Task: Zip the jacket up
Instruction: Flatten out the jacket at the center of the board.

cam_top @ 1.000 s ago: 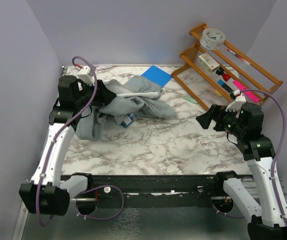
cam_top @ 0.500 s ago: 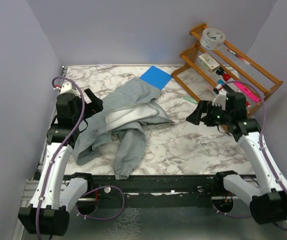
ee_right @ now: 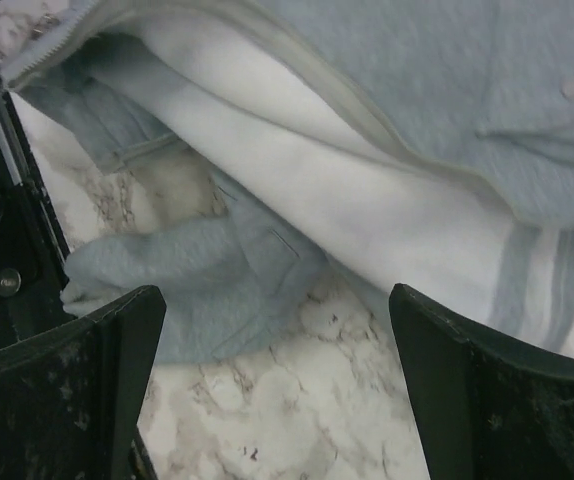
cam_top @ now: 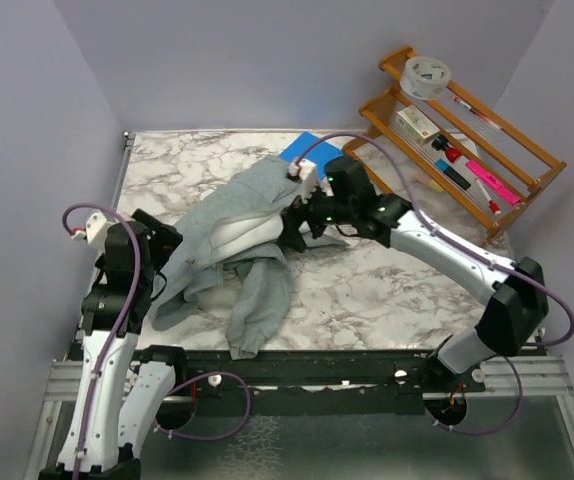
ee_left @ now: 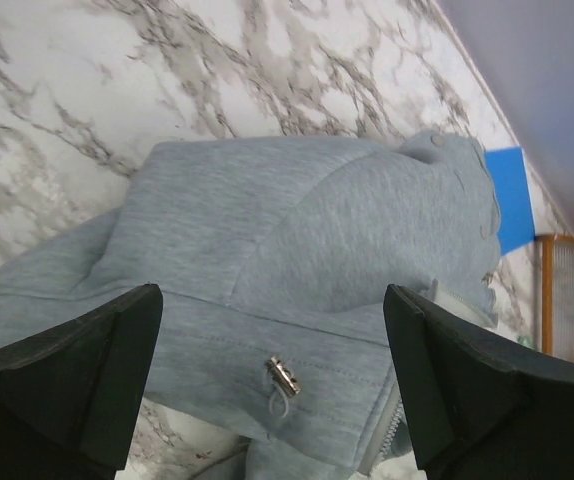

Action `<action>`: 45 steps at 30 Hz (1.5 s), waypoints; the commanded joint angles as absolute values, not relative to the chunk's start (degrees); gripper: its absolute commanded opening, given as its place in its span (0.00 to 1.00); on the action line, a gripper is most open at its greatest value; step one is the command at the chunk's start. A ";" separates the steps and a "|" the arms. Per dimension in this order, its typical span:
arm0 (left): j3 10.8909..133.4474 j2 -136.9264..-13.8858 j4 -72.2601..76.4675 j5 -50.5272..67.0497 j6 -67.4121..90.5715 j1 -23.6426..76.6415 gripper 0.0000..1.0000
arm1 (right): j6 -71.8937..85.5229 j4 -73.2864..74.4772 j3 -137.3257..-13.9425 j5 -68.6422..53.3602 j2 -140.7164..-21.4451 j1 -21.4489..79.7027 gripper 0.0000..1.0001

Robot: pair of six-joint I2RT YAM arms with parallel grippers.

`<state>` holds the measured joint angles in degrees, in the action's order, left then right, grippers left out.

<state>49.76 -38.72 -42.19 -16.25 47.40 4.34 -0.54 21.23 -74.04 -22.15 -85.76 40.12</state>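
Jacket (cam_top: 242,240) crumpled left of centre on table (cam_top: 397,290), unzipped, pale lining showing, sleeve trailing toward near edge. Left gripper (cam_top: 165,232) jaws wide, empty, beside jacket. Right gripper (ee_right: 277,290) jaws wide, empty, over lining fold. Risk: zipper edges twisted in folds; pinching fleece there could bunch fabric and misalign teeth.

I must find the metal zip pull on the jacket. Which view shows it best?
The left wrist view: the pull lies sharp and uncovered on the jacket. The right wrist view shows only a zip edge and white lining, no pull. The top view shows the whole jacket, but the pull is too small to tell.
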 commanded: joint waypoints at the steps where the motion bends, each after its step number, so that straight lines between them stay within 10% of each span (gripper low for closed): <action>1: 52.06 -33.13 -50.88 -27.70 53.44 4.05 0.99 | -13.57 16.90 -83.41 -20.79 -93.67 46.36 1.00; 6: 54.11 -32.35 -53.13 -32.32 51.65 4.04 0.99 | -28.12 19.32 -92.63 -19.28 -101.83 55.51 1.00; 14: 54.79 -33.47 -55.48 -32.96 50.68 4.05 0.99 | -56.06 -14.81 -68.22 -23.02 -98.62 62.54 0.92; 45: 52.52 -31.56 -57.64 -30.73 49.66 4.04 0.99 | -68.62 -11.35 -73.66 -21.50 -102.70 65.78 0.95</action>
<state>53.43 -32.36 -56.27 -30.89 50.30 4.23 -67.51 -17.15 -72.86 -18.76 -102.87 64.25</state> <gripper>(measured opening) 0.987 0.941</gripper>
